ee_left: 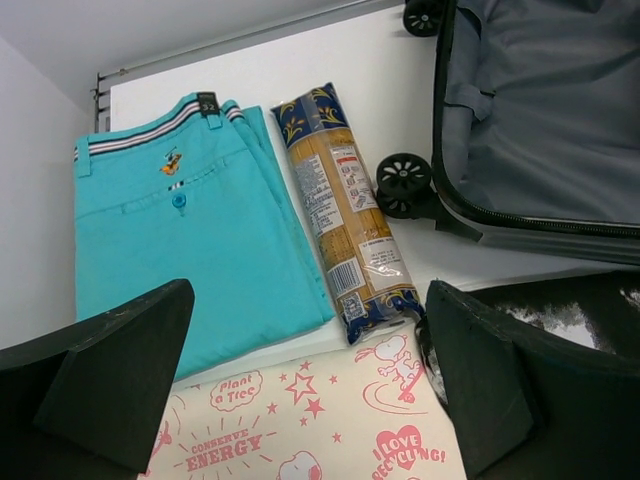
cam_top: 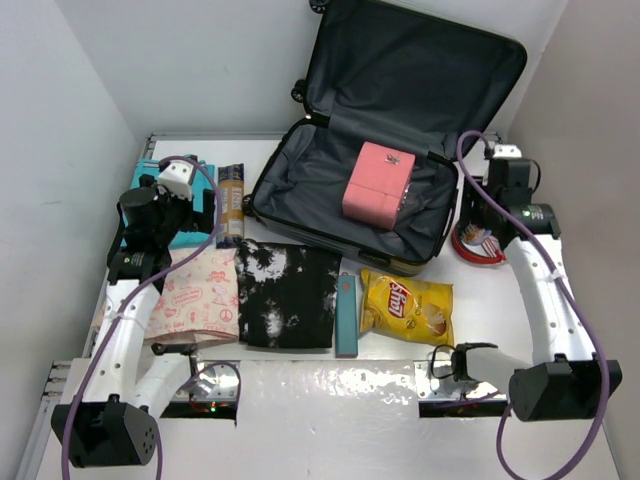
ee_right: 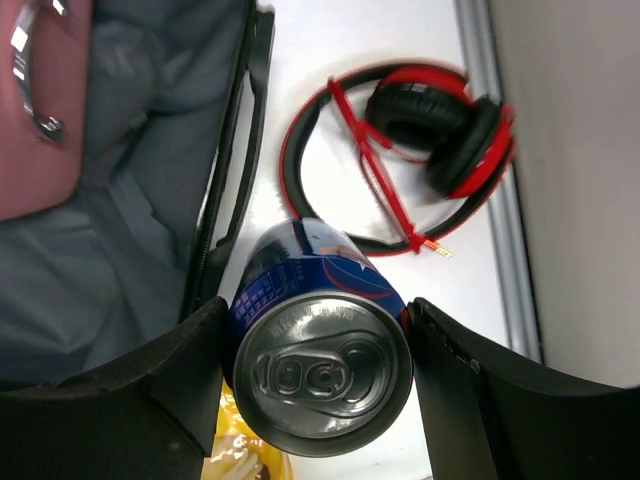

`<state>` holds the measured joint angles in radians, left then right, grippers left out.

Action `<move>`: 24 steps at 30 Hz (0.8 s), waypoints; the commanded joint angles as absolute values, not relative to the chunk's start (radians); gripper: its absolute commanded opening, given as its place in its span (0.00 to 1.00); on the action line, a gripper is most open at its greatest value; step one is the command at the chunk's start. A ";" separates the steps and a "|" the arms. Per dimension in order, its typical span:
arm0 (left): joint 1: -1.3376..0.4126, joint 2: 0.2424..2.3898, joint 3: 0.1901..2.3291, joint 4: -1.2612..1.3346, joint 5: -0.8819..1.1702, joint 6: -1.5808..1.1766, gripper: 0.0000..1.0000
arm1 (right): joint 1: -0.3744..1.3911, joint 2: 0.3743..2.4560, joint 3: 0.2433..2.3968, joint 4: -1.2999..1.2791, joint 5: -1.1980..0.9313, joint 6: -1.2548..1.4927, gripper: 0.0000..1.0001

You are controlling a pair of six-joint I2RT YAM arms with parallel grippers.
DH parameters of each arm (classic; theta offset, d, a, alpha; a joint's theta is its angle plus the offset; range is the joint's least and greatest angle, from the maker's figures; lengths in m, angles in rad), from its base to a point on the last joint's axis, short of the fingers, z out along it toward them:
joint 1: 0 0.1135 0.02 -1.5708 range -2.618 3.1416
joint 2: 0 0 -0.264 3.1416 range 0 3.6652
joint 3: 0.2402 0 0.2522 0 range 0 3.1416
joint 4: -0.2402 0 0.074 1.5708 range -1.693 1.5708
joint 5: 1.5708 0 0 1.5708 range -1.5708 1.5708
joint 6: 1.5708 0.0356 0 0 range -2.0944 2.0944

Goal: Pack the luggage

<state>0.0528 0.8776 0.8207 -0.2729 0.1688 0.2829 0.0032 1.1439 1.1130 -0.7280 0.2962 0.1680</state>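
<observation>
The luggage point(cam_top: 420, 80) lay open at the far centre of the table point(cam_top: 490, 295), a pink box point(cam_top: 378, 185) inside. The left gripper point(ee_left: 310, 290) was spread above a pasta packet point(ee_left: 340, 220); the right gripper point(ee_right: 318, 310) pinched a blue can point(ee_right: 322, 375)

White arms point(cam_top: 540, 290), black joints point(cam_top: 555, 388), purple cables point(cam_top: 590, 340); pincer fingers point(ee_left: 120, 380) apparently black.

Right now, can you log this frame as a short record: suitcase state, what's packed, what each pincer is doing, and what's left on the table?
suitcase: open, lid raised
packed: pink box only
left pincer: open, empty, above shorts and pasta
right pincer: shut on can, beside the suitcase, near headphones
on table: shorts, pasta, Snoopy bag, shirt, teal case, chips, headphones
</observation>
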 commanded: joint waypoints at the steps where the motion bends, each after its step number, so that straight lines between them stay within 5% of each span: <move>1: 0.046 0.881 0.851 -0.230 0.189 0.288 1.00 | 0.005 1.137 1.259 -0.778 0.281 0.127 0.00; 8: 0.046 0.891 0.861 -0.222 0.204 0.270 1.00 | 0.106 1.342 1.439 -0.778 -0.032 0.274 0.00; 24: 0.046 0.871 0.856 -0.250 0.160 0.288 1.00 | 0.118 1.819 1.617 -0.830 -0.118 0.342 0.00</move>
<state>0.0528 0.8886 0.8230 -0.2817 0.1635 0.2863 0.1307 1.7973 1.5238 -0.8806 -0.0784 0.3126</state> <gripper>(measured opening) 0.997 0.653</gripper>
